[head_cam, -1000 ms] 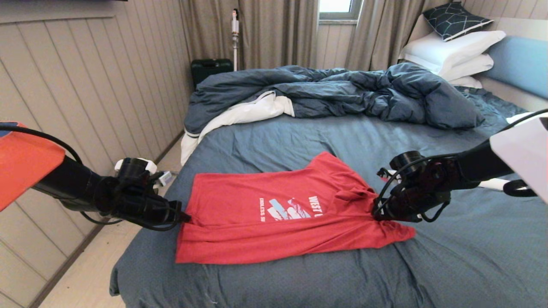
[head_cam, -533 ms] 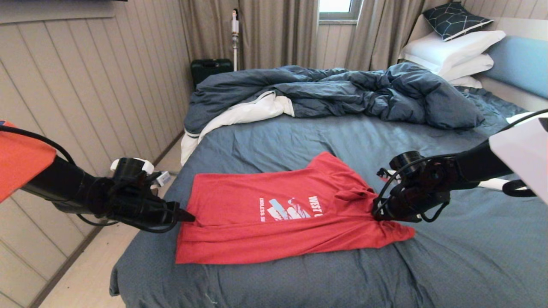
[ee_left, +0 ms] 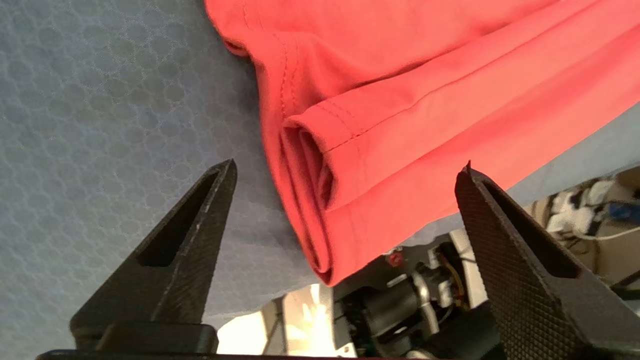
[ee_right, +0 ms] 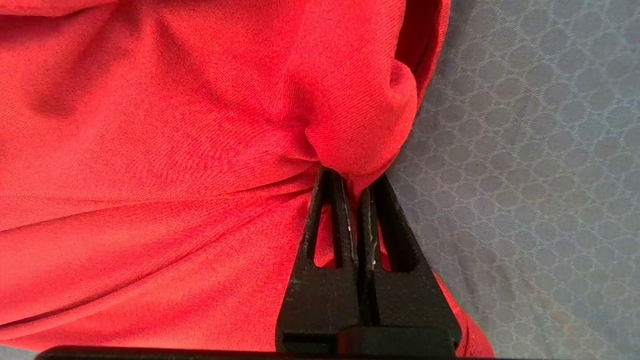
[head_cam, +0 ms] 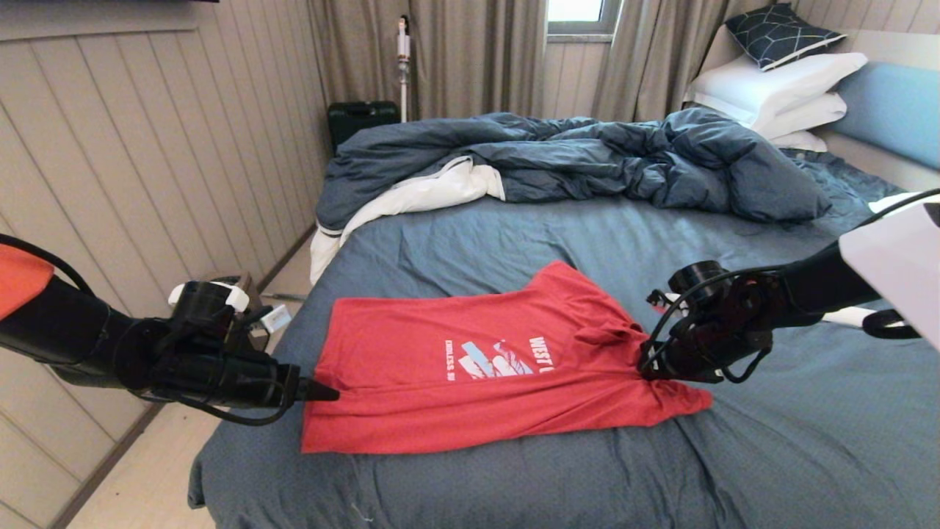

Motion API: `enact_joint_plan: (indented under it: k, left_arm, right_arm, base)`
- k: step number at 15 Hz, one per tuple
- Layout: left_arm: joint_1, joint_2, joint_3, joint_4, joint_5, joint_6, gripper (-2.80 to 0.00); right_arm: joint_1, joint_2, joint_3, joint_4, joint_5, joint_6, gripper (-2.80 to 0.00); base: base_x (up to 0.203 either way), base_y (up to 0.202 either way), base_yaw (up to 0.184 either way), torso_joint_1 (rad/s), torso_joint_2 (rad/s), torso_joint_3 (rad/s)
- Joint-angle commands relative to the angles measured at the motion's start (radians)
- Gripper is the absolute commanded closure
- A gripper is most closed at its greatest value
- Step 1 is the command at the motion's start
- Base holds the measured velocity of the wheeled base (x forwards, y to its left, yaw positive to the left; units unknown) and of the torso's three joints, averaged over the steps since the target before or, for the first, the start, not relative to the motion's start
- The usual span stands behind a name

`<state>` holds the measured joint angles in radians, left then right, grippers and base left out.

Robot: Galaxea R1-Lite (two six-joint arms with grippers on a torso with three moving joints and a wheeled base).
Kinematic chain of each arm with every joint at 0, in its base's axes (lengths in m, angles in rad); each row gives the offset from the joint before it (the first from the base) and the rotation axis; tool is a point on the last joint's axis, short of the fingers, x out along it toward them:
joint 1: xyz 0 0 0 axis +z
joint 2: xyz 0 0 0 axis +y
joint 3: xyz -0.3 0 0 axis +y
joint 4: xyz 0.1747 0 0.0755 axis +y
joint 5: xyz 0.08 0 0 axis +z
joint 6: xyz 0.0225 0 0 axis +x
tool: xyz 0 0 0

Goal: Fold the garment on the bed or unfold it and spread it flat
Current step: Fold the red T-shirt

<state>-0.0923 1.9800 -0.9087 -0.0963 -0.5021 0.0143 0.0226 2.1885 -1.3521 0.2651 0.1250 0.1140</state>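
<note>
The red T-shirt (head_cam: 485,367) lies on the blue-grey sheet of the bed (head_cam: 808,455), near the front edge, partly folded lengthwise with its "WEST" print facing up. The left gripper (ee_left: 347,172) sits at the shirt's hem end with its fingers spread wide, the folded hem between them and ungrasped. The right gripper (ee_right: 356,187) is at the shirt's other end, fingers pinched together on a bunched fold of red fabric. A rumpled dark blue duvet (head_cam: 573,158) lies well apart, beyond the shirt.
</note>
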Motion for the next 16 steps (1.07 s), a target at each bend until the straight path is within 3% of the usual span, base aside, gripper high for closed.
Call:
enact_joint_plan:
  k: [1,3,6,11,15,16]
  left_arm:
    - [0.0,0.018,0.005,-0.017,-0.002,0.009,-2.8]
    - [0.0,0.06,0.008,-0.079,0.016,0.019,-2.8]
    - [-0.001,0.114,0.01,-0.131,0.114,0.081,-2.8]
    - [-0.001,0.15,-0.01,-0.132,0.166,0.109,-2.8]
    - [-0.01,0.16,-0.01,-0.131,0.162,0.102,-2.8]
    - [-0.013,0.16,-0.01,-0.129,0.157,0.099,0.0]
  right_arm:
    - [0.0,0.004,0.002,0.003,0.002,0.001,0.0]
    - [0.0,0.004,0.007,0.003,0.002,0.001,0.0]
    - [0.0,0.004,0.007,0.003,0.002,0.001,0.0]
    - [0.001,0.007,0.006,0.003,0.004,0.001,0.0]
    - [0.002,0.019,-0.002,0.003,0.002,0.001,0.0]
    - [0.002,0.019,-0.002,0.003,0.002,0.001,0.0]
  base:
    - [0.0,0.0,0.0,0.0,0.0,0.0]
    - [0.0,0.0,0.0,0.0,0.0,0.0]
    - [0.0,0.0,0.0,0.0,0.0,0.0]
    - [0.0,0.0,0.0,0.0,0.0,0.0]
    - [0.0,0.0,0.0,0.0,0.0,0.0]
    - [0.0,0.0,0.0,0.0,0.0,0.0]
